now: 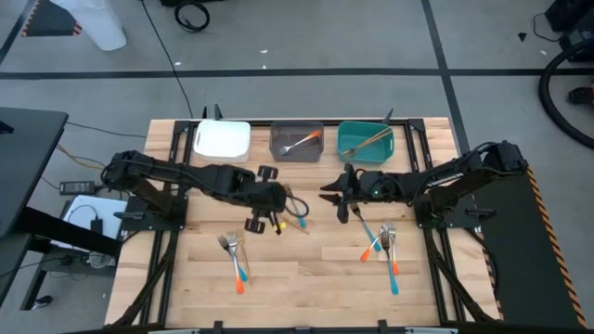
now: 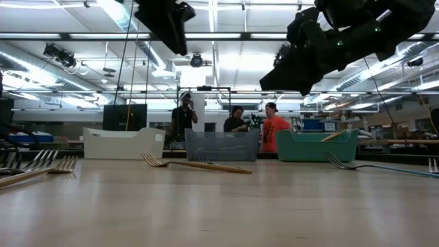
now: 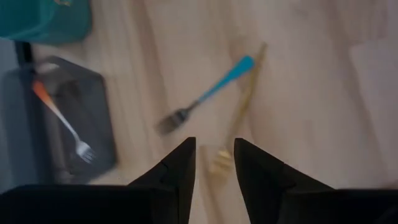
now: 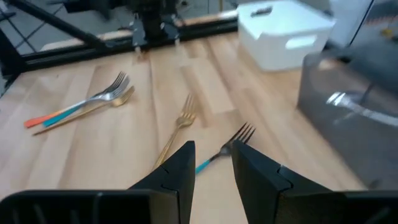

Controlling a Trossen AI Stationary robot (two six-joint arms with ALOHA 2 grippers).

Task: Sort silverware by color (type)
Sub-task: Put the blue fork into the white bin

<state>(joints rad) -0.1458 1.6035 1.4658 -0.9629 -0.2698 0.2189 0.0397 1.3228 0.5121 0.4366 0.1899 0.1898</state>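
Note:
The silverware lies in three groups on the wooden table. A gold fork (image 4: 177,127) and a blue-handled fork (image 4: 230,149) lie at the centre. One mixed pile (image 1: 235,255) is near left and another (image 1: 382,246) near right. An orange-handled fork (image 3: 62,121) lies in the grey bin (image 1: 297,141), and gold pieces (image 1: 373,139) lie in the teal bin (image 1: 365,139). My left gripper (image 3: 214,149) hangs open above the centre forks. My right gripper (image 4: 211,152) is open too, just right of them, well above the table in the low view (image 2: 302,68).
A white bin (image 1: 223,139) stands far left beside the grey and teal bins along the far edge. Bare wood lies between the two near piles. The two grippers face each other closely over the table's middle. People stand in the room beyond the table.

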